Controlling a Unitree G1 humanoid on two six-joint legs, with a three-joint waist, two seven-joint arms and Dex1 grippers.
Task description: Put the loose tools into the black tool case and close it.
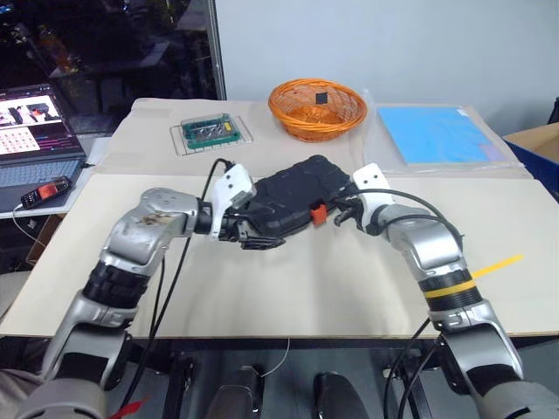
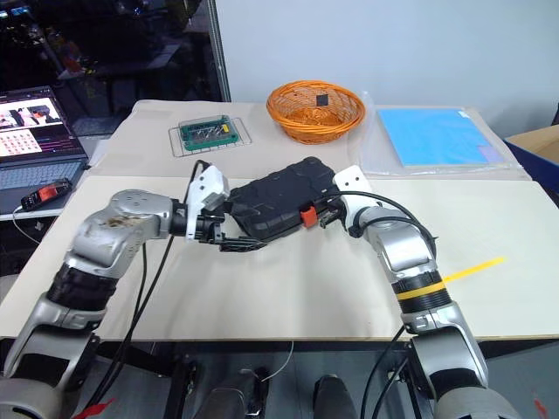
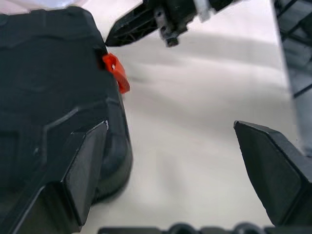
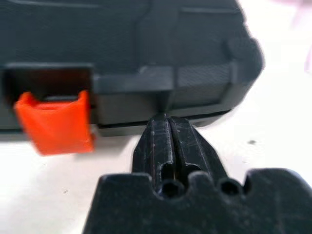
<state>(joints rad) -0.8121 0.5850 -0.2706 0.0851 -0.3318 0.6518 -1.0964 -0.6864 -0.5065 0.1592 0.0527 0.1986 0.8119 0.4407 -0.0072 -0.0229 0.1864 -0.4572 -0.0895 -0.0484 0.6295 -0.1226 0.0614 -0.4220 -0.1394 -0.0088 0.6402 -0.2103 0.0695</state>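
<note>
Left tool (image 1: 247, 234) spread wide, holding nothing; one finger (image 3: 80, 175) lies against the case's near-left corner, the other finger (image 3: 275, 180) hangs over bare counter (image 1: 306, 288)

Case (image 1: 293, 202) sits mid-counter, lid down; long axis runs about 8 to 2 o'clock in the head views, far end toward the basket (image 1: 316, 108), near-left end at the left tool

Latch (image 1: 319, 213), orange, on the case's near long edge, at about 5 o'clock from the case middle; in the right wrist view it hangs out from its recess (image 4: 56, 122), looks not snapped home, can't be sure

Right tool (image 2: 323, 218) clenched, fingers pressed together on nothing; tip touches or nearly touches the case's front edge, just beside the latch on the side away from the left tool

No loose tools on the counter, so likely all packed; what's left, as a guess, is pressing the latch shut

Key relation: latch lies just at 9 o'clock from the right tool's tip in the head views, right arm clearly the nearer; left tool sits at the case's near-left corner, well placed to brace it against a push

Risk: case slides toward 10 o'clock if the left side doesn't hold
</note>
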